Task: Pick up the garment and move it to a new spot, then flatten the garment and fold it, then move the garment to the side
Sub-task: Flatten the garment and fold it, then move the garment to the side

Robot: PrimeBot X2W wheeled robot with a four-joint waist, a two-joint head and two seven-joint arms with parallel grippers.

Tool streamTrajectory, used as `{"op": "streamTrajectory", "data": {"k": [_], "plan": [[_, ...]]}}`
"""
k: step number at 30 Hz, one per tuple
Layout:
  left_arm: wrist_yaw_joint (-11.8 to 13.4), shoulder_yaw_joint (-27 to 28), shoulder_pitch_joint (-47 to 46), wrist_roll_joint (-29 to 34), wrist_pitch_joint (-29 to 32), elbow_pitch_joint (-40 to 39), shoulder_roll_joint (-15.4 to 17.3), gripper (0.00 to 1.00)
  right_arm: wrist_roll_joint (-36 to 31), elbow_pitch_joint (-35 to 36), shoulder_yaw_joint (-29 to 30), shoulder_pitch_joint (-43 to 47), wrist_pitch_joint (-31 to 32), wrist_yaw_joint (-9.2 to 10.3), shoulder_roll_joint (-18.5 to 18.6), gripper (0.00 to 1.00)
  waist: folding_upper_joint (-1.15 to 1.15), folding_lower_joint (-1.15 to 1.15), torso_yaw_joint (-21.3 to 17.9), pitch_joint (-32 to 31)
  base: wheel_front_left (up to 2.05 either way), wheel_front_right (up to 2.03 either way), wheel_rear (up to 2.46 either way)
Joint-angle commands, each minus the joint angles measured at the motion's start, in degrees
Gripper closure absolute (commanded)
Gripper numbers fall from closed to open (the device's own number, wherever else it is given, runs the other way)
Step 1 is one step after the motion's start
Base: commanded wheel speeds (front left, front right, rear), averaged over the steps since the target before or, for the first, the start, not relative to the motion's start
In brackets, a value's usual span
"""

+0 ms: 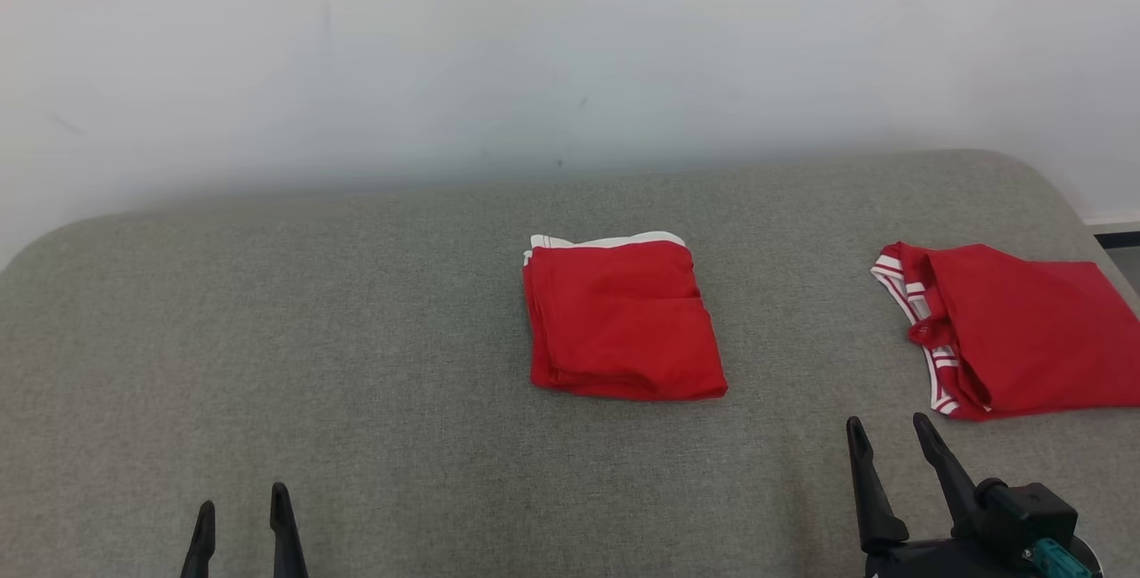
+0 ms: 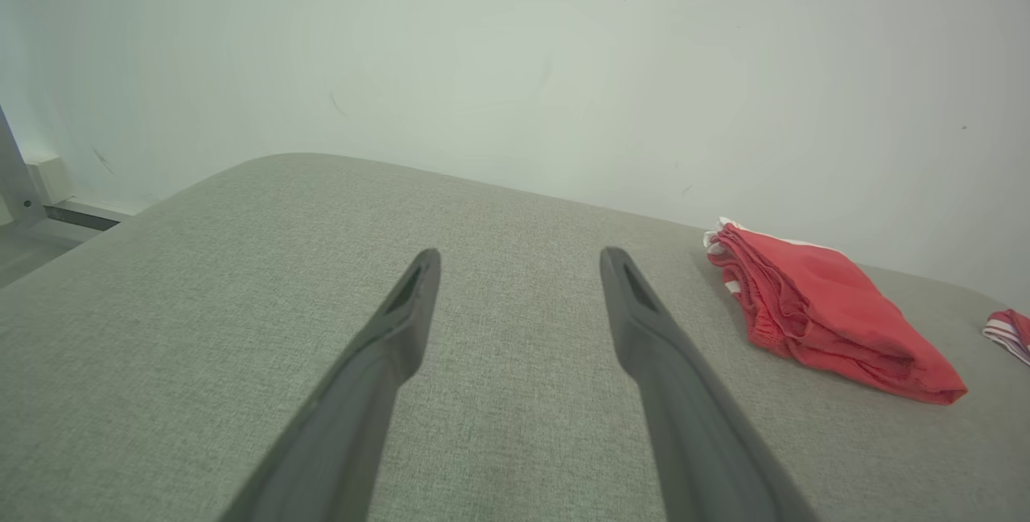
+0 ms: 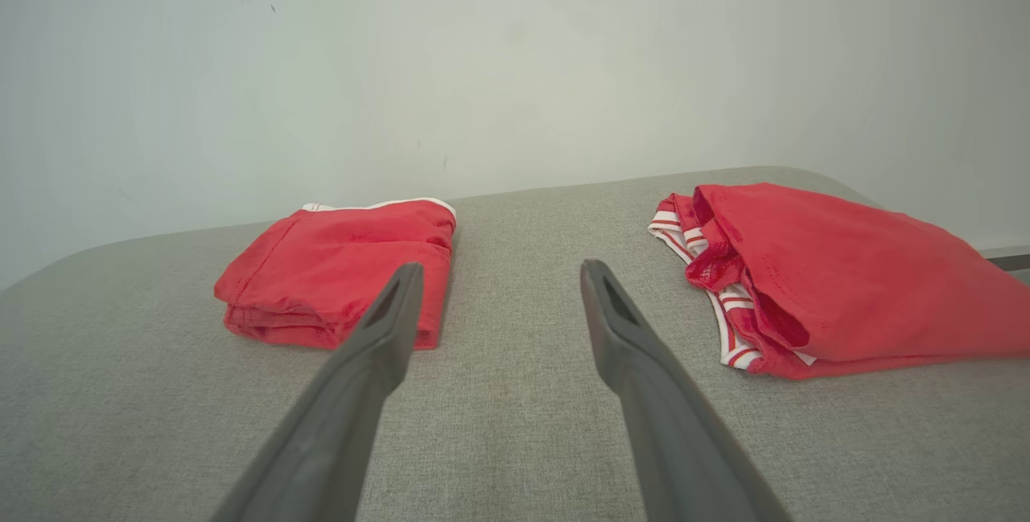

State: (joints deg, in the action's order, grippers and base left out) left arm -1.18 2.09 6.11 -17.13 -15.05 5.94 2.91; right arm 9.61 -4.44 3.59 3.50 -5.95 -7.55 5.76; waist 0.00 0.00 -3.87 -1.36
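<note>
A red garment with white trim (image 1: 623,320) lies folded into a compact rectangle in the middle of the grey surface; it also appears in the left wrist view (image 2: 821,309) and the right wrist view (image 3: 338,269). My left gripper (image 1: 242,520) (image 2: 519,261) hangs open at the lower left, well away from the garment, nothing between its fingers. My right gripper (image 1: 891,435) (image 3: 497,277) stands open at the lower right, short of the cloth and empty.
A second red garment with red-and-white striped trim (image 1: 1015,329) (image 3: 837,273) lies folded at the right edge of the grey padded surface (image 1: 267,337). A pale wall (image 1: 570,44) rises right behind the surface. A strip of floor shows at the far right.
</note>
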Motion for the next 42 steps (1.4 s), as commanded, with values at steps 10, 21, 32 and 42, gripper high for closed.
{"op": "streamTrajectory", "data": {"k": [10, 21, 32, 42], "plan": [[1.7, 0.1, 1.4, -0.6, -0.1, -0.5, 0.0, 0.00, -2.9, 0.8, -0.6, 0.8, -1.3, 0.13, -0.1, 0.00, 0.00, 0.00, 0.2, -0.1, 0.00, 0.00, 0.00], [1.9, -0.4, 1.4, 1.6, -0.1, -1.2, 0.0, 0.00, -1.5, 0.7, -1.4, 0.8, -0.6, 0.14, -0.5, 0.00, 0.00, 0.00, 0.7, 0.4, 0.00, 0.00, 0.00], [2.1, -1.5, 1.0, 1.5, -0.1, -1.2, 0.0, 0.00, -1.0, 0.6, -1.0, 0.3, 0.5, 0.14, -0.3, 0.00, 0.00, 0.00, 1.1, 0.6, 0.00, 0.00, 0.00], [2.0, -3.7, -0.1, 0.7, -0.1, -1.1, 0.0, 0.00, 2.2, -1.4, 1.2, -14.8, 28.0, 0.14, 0.4, 0.00, 0.00, 0.00, 3.7, 3.2, 0.00, 0.00, 0.00]]}}
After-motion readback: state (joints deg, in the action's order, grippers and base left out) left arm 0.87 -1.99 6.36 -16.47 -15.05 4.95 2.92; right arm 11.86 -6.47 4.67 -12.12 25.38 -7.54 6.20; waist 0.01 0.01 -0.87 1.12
